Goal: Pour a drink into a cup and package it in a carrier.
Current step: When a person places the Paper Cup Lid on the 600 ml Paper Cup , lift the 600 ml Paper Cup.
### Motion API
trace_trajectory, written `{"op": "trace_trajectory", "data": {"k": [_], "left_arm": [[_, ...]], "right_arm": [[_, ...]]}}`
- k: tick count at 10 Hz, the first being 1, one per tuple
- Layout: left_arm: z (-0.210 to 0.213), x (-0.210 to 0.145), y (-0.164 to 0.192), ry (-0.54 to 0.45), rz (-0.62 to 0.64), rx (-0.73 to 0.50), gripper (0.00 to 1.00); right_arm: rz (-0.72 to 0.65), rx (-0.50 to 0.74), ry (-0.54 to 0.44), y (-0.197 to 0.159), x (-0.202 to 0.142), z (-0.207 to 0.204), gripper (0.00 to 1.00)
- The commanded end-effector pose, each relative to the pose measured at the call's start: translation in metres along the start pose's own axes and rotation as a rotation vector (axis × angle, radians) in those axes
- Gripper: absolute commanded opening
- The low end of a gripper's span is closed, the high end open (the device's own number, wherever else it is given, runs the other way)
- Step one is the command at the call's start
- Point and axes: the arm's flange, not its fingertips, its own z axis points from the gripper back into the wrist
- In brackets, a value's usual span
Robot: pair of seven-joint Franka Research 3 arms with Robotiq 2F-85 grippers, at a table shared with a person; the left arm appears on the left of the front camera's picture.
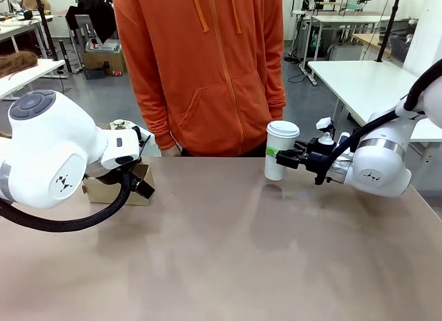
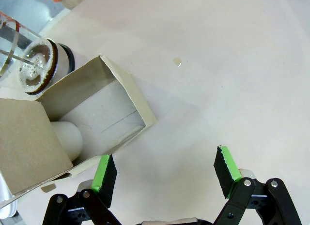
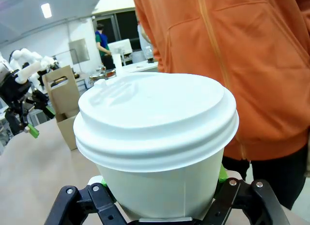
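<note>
**A tan table, three things along its far side**

The table (image 1: pixel 228 252) is a smooth, dull tan sheet with a faint sheen, bare across its middle and its near edge. By the left edge, towards the far left corner, stands the brown cardboard carrier (image 1: pixel 103 191), its base flat on the top. A glass jug (image 2: pixel 41 65) stands upright right against the carrier's outer wall. Close to the far edge, right of the middle, is the white lidded cup (image 1: pixel 279 143), upright; whether its base rests on the table or hangs just above it cannot be told. In the left wrist view a tiny pale speck (image 2: pixel 178 62) lies on the bare top, apart from the carrier.
</note>
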Motion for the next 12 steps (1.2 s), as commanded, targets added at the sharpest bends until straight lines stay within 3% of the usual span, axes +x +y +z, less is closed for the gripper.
{"op": "trace_trajectory", "data": {"k": [1, 3, 6, 12], "left_arm": [[0.000, 0.000, 0.000, -0.001, 0.001, -0.001, 1.00], [0.000, 0.000, 0.000, -0.001, 0.001, -0.001, 1.00], [0.000, 0.000, 0.000, -0.001, 0.001, -0.001, 1.00], [0.000, 0.000, 0.000, -0.001, 0.001, -0.001, 1.00]], "right_arm": [[0.019, 0.021, 0.025, 0.024, 0.062, 0.011, 0.81], [0.043, 0.089, 0.009, 0.055, 0.132, 0.022, 0.81], [0.062, 0.136, 0.001, 0.106, 0.205, 0.048, 0.81], [0.092, 0.120, -0.015, 0.122, 0.226, 0.060, 0.81]]}}
